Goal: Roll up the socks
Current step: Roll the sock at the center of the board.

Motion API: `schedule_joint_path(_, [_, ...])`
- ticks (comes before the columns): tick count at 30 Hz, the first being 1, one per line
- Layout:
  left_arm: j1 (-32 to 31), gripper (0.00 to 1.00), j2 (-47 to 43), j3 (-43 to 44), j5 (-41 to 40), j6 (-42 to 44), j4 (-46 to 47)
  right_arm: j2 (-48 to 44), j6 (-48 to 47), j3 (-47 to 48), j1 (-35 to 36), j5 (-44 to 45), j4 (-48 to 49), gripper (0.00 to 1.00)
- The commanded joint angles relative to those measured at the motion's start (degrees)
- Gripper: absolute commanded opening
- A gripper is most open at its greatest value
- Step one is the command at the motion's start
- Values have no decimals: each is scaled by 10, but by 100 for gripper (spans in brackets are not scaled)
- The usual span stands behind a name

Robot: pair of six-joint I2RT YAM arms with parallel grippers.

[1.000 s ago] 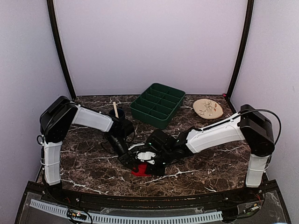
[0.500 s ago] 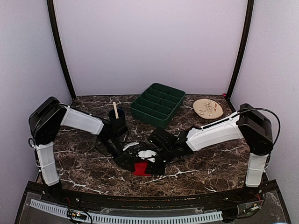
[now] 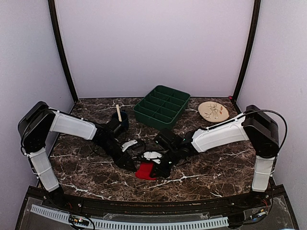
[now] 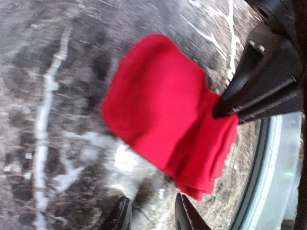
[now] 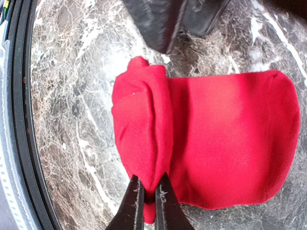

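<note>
Fabric of red sock (image 5: pixel 225 143) pinched in right fingers (image 5: pixel 133 207); left fingers (image 4: pixel 122 218) narrowly apart, empty

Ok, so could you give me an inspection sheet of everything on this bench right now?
Surface: table, dark marble with white veins.
Job's things: red sock lies flat with one end folded over; teal sock not seen.
Clutter: tray, wooden disc and a cup holding a stick, all towards the back.
Grippers: right gripper pinches the sock's fold; left gripper is open beside the sock, with nothing between its fingers.
Cables: black cable arcs over the right arm.
Surroundings: pale walls, black posts.
</note>
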Motion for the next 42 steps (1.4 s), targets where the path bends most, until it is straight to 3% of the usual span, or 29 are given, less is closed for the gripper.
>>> schedule_joint_path(1, [5,35,-41,-17,-66,-38,43,10,11,8,-8,-20,-20,0])
schedule_joint_path(14, [7,38,-109,-55,-156,-72,98,19,29,2,-44,-104,-34,0])
schedule_joint_path(22, [4,38,-211,-132,-168,-98,209,46,39,15,-67,-174,-59,0])
schedule_joint_path(29, [-47,38,-280,-179,-152,-22,254,75,52,39,-93,-261,-82,0])
schedule_joint_path(42, [-138,41,-215,-126,-158,77,184,111,45,85,-112,-329,-141,0])
